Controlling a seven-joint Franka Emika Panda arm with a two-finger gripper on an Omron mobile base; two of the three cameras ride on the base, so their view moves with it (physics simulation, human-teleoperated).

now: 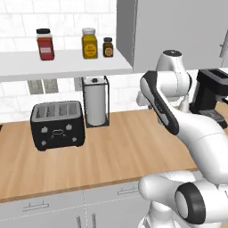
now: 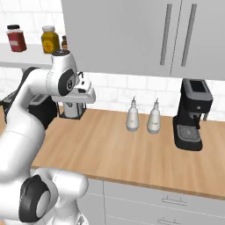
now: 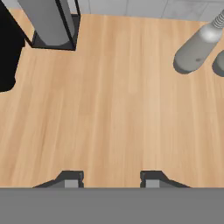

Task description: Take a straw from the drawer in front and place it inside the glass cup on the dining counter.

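gripper (image 3: 108,180) hangs over bare worktop (image 3: 113,109), jaws parted, gripping nothing | straw: presumably inside a shut drawer (image 1: 42,204) under the near edge | handling, judged: very light, stiff, thin, slick, likely to roll; pinch at mid-length, across its width | paper towel holder (image 1: 96,101) far left, toaster (image 1: 58,124) beside it

White glossy arm (image 1: 187,129), rounded bulbous links. Dark grey-black bands and round caps at joints. Black stripe along forearm link. End effector (image 3: 112,180): two small dark grey finger tips (image 3: 70,179), lighter grey square pads.
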